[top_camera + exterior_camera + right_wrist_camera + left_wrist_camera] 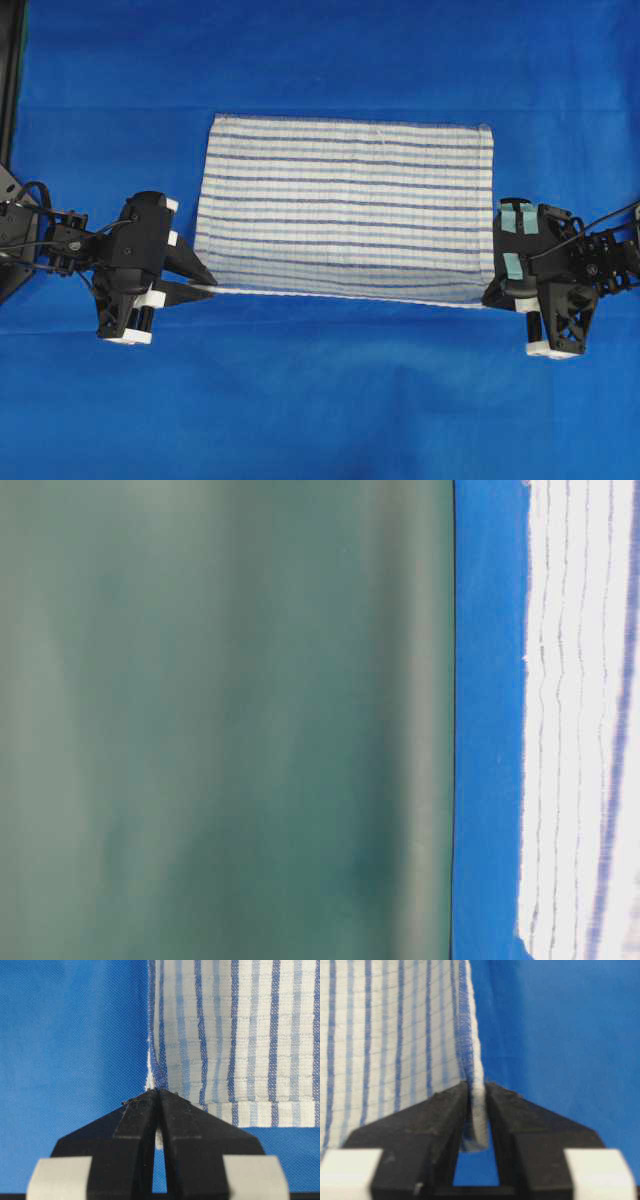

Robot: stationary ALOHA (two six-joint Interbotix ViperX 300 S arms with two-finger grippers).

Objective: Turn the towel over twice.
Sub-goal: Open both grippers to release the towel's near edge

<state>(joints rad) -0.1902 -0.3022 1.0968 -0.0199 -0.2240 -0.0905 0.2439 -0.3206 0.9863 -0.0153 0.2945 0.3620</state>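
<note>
Towel (pixel 347 205) stretches between your grippers on the blue table covering (pixel 320 400): right gripper (pixel 158 1091) clenched on its corner, left gripper (pixel 476 1091) slightly parted, hem between its fingers.

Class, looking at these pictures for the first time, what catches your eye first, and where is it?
The striped towel dominates the middle of the blue table covering. Its near edge is stretched taut between two black arms: the left pincer sits at one near corner with its jaws slightly parted around the hem, and the right pincer pinches the other corner.
</note>
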